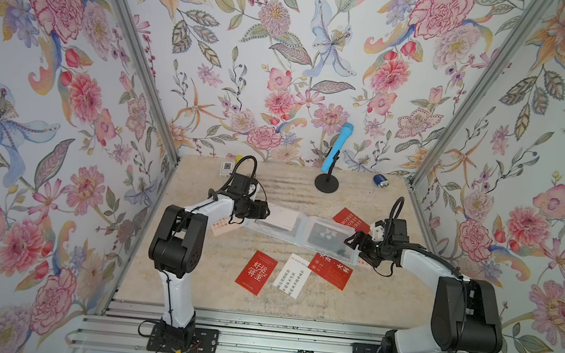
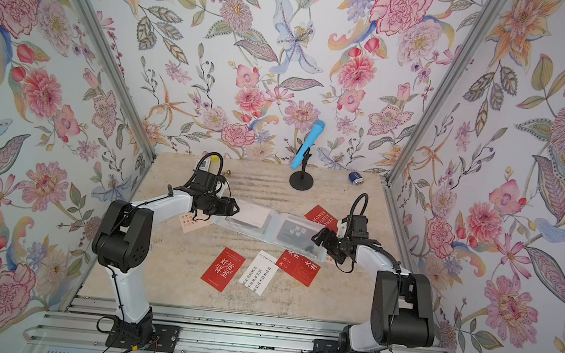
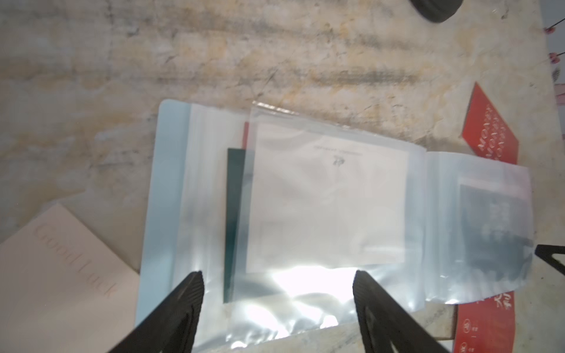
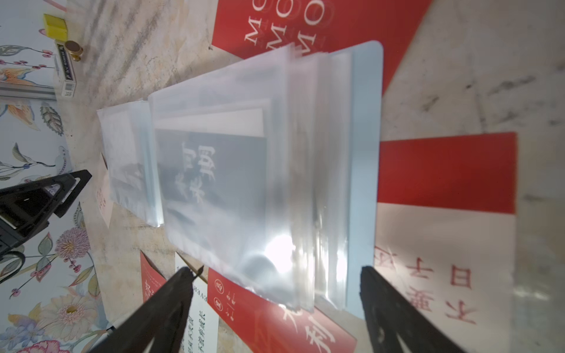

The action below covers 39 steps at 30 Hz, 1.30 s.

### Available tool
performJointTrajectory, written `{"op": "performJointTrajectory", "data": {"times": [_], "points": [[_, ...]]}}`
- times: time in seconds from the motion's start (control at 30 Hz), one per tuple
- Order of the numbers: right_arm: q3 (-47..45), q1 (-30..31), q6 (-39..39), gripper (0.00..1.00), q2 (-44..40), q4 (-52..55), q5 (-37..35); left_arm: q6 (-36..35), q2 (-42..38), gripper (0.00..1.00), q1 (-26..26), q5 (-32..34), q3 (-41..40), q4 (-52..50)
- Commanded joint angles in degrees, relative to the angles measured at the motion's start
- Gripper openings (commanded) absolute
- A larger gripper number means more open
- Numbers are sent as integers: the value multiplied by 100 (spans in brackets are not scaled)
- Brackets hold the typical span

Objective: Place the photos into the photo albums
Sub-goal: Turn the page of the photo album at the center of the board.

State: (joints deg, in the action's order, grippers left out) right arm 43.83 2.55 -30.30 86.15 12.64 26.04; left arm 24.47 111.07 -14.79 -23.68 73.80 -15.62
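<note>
Left wrist cam: left gripper (image 3: 276,275) wide open at album (image 3: 305,198) edge, empty; right gripper (image 4: 275,270) same opposite; prob to spread sleeves; photos (image 1: 256,272) loose beside album.

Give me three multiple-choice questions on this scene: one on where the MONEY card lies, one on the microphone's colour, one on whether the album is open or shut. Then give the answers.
1. Relative to the photo album, where is the red MONEY card?
A) on its far side, partly under it
B) on its near side, well clear of it
C) inside a sleeve

2. What colour is the microphone on the black stand?
A) red
B) green
C) blue

3. How does the album lie?
A) shut
B) open flat, clear sleeve pages showing
C) standing upright

Answers:
1 A: the right wrist view shows the album overlapping the card's edge.
2 C: it is light blue in both top views.
3 B: its two halves lie spread out in both top views.
</note>
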Motion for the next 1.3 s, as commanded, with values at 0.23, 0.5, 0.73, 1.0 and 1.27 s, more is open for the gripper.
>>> {"op": "performJointTrajectory", "data": {"times": [0.23,0.5,0.73,1.0,1.27], "points": [[99,-9,165,88,183,-69,-150,34,320,80,155,-502,-178,635],[90,-48,202,88,293,-80,-143,-16,508,80,147,-472,-177,600],[56,-118,207,88,405,-180,-102,16,605,79,62,-564,-193,589],[91,-177,185,88,772,-391,145,340,488,79,-153,-1188,-416,904],[221,-123,178,88,1199,-508,445,842,479,77,-368,-1821,-599,1492]]}}
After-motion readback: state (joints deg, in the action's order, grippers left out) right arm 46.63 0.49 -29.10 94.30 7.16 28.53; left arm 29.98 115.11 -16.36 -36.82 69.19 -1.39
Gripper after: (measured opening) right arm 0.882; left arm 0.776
